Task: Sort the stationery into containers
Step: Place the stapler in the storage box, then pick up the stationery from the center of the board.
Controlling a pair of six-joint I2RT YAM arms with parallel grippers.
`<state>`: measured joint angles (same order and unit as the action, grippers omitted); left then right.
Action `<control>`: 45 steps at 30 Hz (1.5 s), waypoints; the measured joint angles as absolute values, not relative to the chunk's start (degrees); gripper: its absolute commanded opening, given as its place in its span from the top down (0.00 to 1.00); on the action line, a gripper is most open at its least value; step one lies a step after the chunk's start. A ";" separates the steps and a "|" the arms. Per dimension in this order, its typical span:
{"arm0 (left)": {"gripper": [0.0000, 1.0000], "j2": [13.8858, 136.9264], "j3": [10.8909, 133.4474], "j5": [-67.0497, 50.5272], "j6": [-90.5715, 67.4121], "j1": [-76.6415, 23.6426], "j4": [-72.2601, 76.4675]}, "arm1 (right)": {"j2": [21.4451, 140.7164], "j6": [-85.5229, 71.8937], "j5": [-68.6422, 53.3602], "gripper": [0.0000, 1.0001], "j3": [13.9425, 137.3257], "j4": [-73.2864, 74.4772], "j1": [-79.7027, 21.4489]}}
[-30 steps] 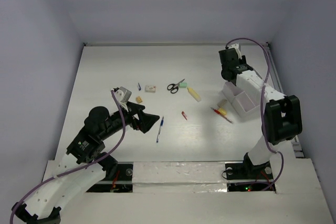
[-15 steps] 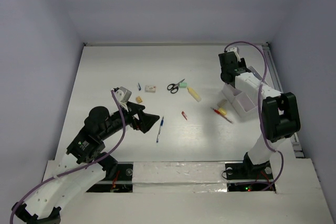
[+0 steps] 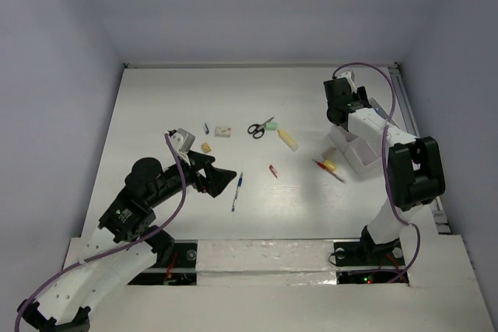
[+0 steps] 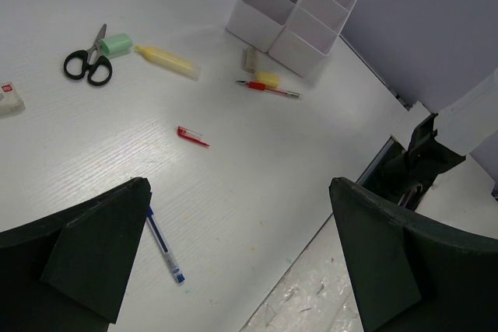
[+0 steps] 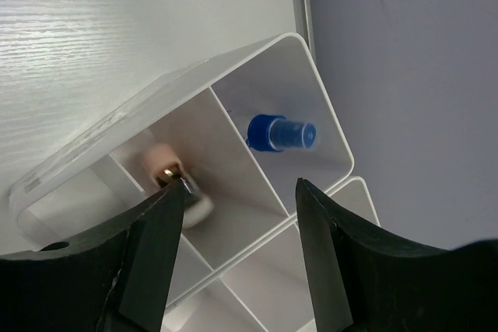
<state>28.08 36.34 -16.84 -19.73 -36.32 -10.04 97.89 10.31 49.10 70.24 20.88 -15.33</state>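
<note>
The right claw (image 5: 237,215) hangs with jaws apart over the white organiser tray (image 5: 311,68). Below it, one compartment holds a blue-capped item (image 5: 282,133), and a pink-tipped item (image 5: 165,166) stands in the next compartment, close by one finger. The left claw (image 4: 241,246) gapes wide above the tabletop (image 4: 257,169). The blue-white pen (image 4: 163,245) lies just beside one of its fingers, with the black scissors (image 4: 87,64) and yellow marker (image 4: 167,62) well beyond.

Loose stationery ahead of one pair of jaws, white organiser tray (image 5: 311,60) below the other.
Between the jaws of the right gripper (image 5: 237,192), one square compartment holds a blue-capped piece (image 5: 282,133), and the next holds a pink, metal-banded end (image 5: 167,170), possibly a pencil top. At the left gripper (image 4: 237,192), the blue-white pen (image 4: 163,245) lies flat just beside one jaw. Beyond the jaws lie the red bit (image 4: 191,137), red pencil (image 4: 268,89), yellow marker (image 4: 167,62), and black scissors (image 4: 87,64) beside the mint eraser (image 4: 117,43).
</note>
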 measured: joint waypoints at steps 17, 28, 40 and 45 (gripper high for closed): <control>0.01 28.05 36.34 -16.43 -19.66 -36.29 -10.11 | 89.62 -3.55 22.70 0.35 72.93 26.72 -17.41; 0.01 24.67 36.36 -8.95 -19.59 -34.22 -11.22 | 103.61 -7.60 -10.46 0.31 83.33 13.02 -32.62; 0.01 23.44 38.72 2.44 -16.49 -34.02 -13.56 | 132.00 6.68 -25.63 0.20 112.55 22.74 -37.23; 0.01 24.25 38.72 3.27 -15.86 -33.89 -13.56 | 137.71 9.72 -25.23 0.16 118.61 28.14 -37.82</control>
<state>24.25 38.72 3.27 -15.86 -33.89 -13.56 137.71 9.72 -25.23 118.61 28.14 -37.82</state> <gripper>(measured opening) 0.990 0.826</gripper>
